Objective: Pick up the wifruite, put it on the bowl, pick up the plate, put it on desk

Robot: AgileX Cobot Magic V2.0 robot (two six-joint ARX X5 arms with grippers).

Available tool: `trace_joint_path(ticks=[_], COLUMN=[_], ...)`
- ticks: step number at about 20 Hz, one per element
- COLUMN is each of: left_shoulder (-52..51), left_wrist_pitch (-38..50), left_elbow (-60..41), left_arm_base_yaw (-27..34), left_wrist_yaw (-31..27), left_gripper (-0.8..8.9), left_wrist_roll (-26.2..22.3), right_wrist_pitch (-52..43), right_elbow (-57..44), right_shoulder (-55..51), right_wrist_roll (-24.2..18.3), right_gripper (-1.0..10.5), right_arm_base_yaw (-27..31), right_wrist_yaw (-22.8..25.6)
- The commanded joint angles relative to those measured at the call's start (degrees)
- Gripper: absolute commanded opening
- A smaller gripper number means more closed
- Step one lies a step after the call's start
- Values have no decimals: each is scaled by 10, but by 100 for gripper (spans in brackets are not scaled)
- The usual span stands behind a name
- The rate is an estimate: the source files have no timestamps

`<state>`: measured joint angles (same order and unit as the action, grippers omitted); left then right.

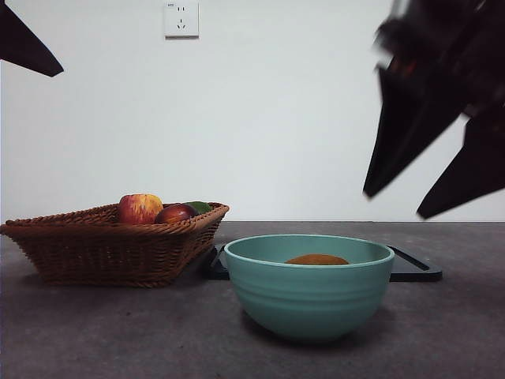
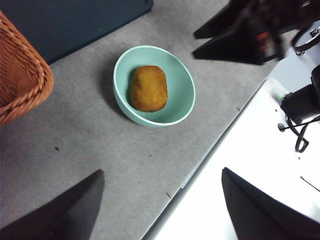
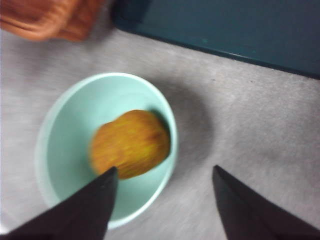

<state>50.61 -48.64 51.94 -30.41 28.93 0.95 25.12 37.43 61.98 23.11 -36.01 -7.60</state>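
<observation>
The golden-brown wifruite (image 1: 316,259) lies inside the mint-green bowl (image 1: 308,304) at the middle of the grey desk (image 1: 95,339). Behind the bowl a dark flat rectangular plate (image 1: 416,269) rests on the desk. My right gripper (image 1: 394,204) hangs open and empty, just above and to the right of the bowl, blurred. Its wrist view looks down on the wifruite (image 3: 131,144) in the bowl (image 3: 65,135), with the right gripper (image 3: 164,170) above the bowl's edge. My left gripper (image 2: 162,171) is open, held high over the desk's edge, away from the bowl (image 2: 182,95) and wifruite (image 2: 148,88).
A wicker basket (image 1: 110,245) stands left of the bowl, holding a red-yellow apple (image 1: 140,208), a dark red fruit (image 1: 175,213) and something green (image 1: 200,207). The left wrist view shows the desk's edge with white floor and cables (image 2: 300,125) beyond. A wall socket (image 1: 181,19) is behind.
</observation>
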Motion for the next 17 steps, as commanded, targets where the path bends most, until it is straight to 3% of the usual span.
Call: trace_joint_path(ticks=[1, 6, 17], left_shoulder=[3, 3, 3], left_wrist_pitch=[4, 4, 5], left_elbow=[4, 4, 4], left_arm_base_yaw=[-3, -3, -3], left_wrist_yaw=[5, 5, 5], left_gripper=[374, 374, 374], left_wrist_roll=[-5, -5, -5], right_wrist_pitch=[-30, -72, -108], right_elbow=[4, 4, 4], right_shoulder=[40, 93, 129], right_wrist_roll=[23, 24, 24], right_gripper=[269, 206, 40], right_arm_base_yaw=[-19, -41, -47], right_wrist_yaw=[35, 75, 74])
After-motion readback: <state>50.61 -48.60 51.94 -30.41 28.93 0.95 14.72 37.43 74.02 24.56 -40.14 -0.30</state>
